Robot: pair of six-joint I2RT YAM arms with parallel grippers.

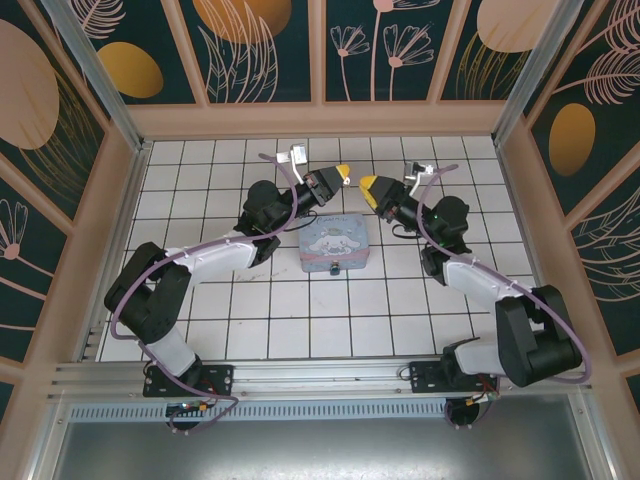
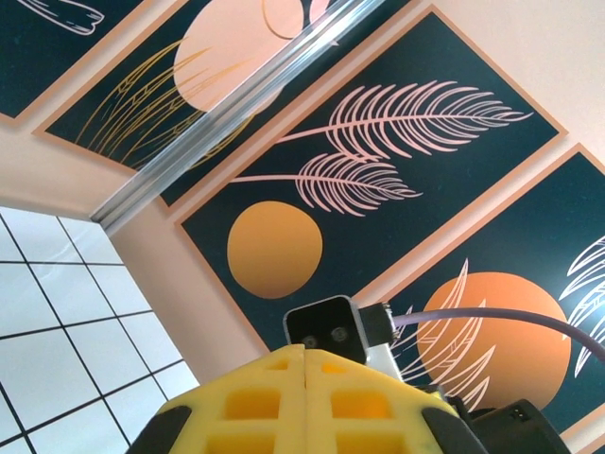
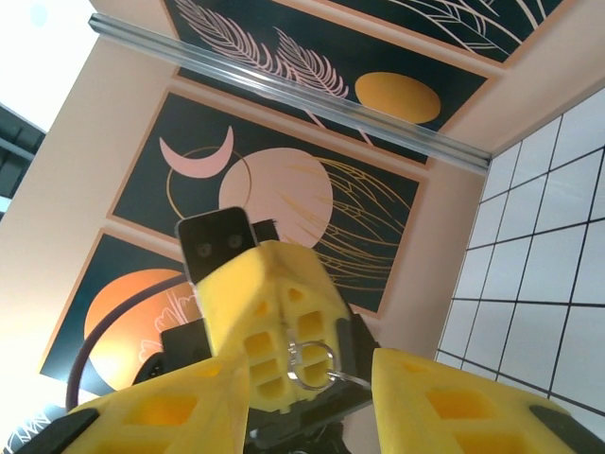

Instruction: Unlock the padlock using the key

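My left gripper (image 1: 343, 172) is raised above the tiled floor with its yellow fingers (image 2: 304, 388) pressed together. In the right wrist view the small silvery key (image 3: 313, 357) sticks out of the seam between those fingers, its round ring head showing. My right gripper (image 1: 367, 186) faces it tip to tip. Its jaws stand open a little short of the left gripper's fingertips (image 3: 274, 312), with nothing gripped. The tiny blue padlock (image 1: 335, 268) hangs at the clasp on the near side of the tin, below and nearer than both grippers.
A pale blue cartoon-printed tin (image 1: 333, 243) lies on the white tiles between the two arms. Patterned walls (image 1: 320, 50) close in the floor at the back and both sides. A metal rail (image 1: 300, 375) runs along the near edge by the arm bases.
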